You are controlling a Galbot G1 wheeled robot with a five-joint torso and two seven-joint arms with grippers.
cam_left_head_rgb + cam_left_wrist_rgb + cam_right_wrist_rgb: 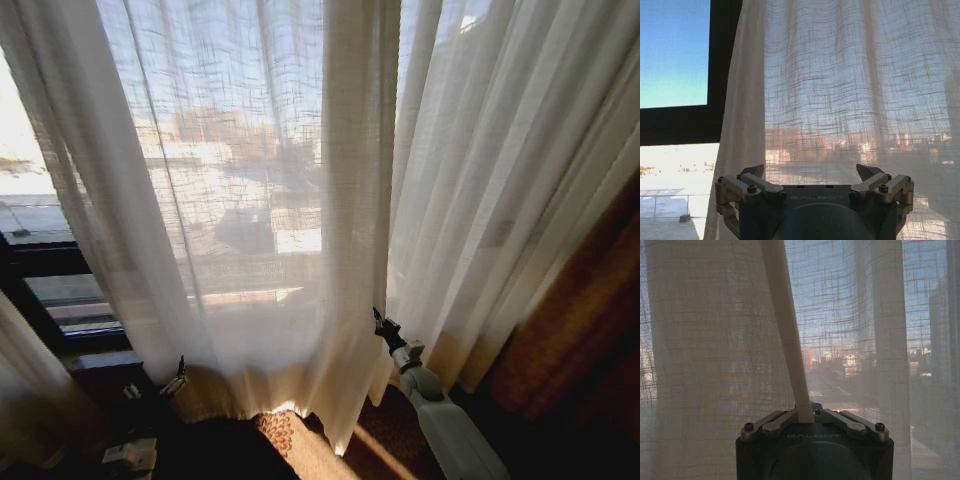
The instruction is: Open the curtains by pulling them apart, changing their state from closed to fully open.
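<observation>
Nearest to you, your right gripper [805, 416] has its fingers closed on a gathered fold of the curtains [340, 200]. In the right wrist view that pinched fold rises out of the jaws as a narrow opaque strip, leaning a little off vertical, so its long axis runs up and away from the gripper. In the head view the right gripper [382, 322] sits low, near the hem, just where the left panel's inner edge meets the right-hand panel.

Your left gripper [815, 180] holds nothing: its fingers stand spread wide, and the sheer fabric hangs ahead of them, apart from the tips as far as you can judge. From that wrist the outer edge of the left panel falls just beside the dark window frame [722, 65], with bare glass past it. In the head view the left gripper [176, 381] is low, by the sill at the panel's outer side.

So the relation that matters: the fold you hold belongs to the middle seam, and the pleats run vertically, so any pull has to go sideways, across them. The right arm is the nearer one to that seam.

Farther off, the panels hang floor-length across most of the window; the job reads as barely begun.
</observation>
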